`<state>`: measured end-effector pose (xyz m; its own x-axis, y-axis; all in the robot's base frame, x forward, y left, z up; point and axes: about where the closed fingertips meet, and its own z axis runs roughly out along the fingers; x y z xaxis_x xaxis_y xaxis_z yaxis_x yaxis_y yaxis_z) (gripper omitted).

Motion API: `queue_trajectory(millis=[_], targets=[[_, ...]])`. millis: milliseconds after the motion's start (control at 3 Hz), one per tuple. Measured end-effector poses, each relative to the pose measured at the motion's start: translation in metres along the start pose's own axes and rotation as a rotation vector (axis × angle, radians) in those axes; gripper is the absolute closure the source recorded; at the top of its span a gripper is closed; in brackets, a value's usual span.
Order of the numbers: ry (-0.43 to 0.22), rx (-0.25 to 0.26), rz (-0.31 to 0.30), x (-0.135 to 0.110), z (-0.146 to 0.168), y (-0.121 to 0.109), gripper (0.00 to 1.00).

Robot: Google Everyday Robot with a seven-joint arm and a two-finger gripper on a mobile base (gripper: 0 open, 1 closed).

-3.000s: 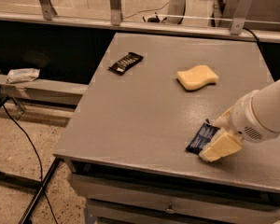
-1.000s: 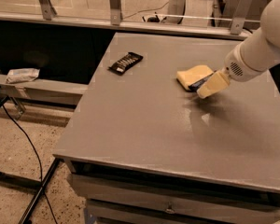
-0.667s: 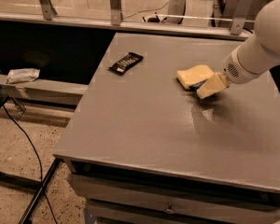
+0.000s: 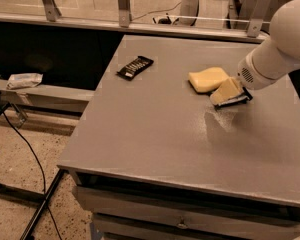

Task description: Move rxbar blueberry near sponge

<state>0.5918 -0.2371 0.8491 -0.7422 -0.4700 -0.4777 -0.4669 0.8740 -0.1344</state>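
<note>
The pale yellow sponge [image 4: 206,79] lies on the grey table [image 4: 150,129] at the back right. My gripper [image 4: 229,94] is just to its right, at the end of the white arm [image 4: 280,49] that comes in from the right edge. It is open over the rxbar blueberry [image 4: 234,102]. Only the bar's dark blue edge shows under the tan fingers [image 4: 226,89]. The bar lies on the table, close beside the sponge.
A narrow black wrapped bar [image 4: 135,67] lies at the table's back left. A metal rail with posts [image 4: 123,4] runs behind the table. A crumpled plastic pack [image 4: 24,79] lies on a low ledge to the left. A cable trails on the floor.
My gripper carried the blue bar from the table's front right edge up to the right side of the sponge. Over the last second it has barely moved.
</note>
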Motion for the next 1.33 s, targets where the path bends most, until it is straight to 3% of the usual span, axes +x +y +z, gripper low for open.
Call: queue_trajectory(millis=[333,667,1000,1333], targets=[[0.011,-0.026,-0.016,0.0,-0.002,0.001,0.0],[0.017,-0.071,-0.013,0.011,-0.018,-0.014,0.0],[-0.051,-0.164,-0.066,0.006,-0.067,-0.033,0.0],[-0.119,-0.184,-0.135,-0.015,-0.103,-0.038,0.0]])
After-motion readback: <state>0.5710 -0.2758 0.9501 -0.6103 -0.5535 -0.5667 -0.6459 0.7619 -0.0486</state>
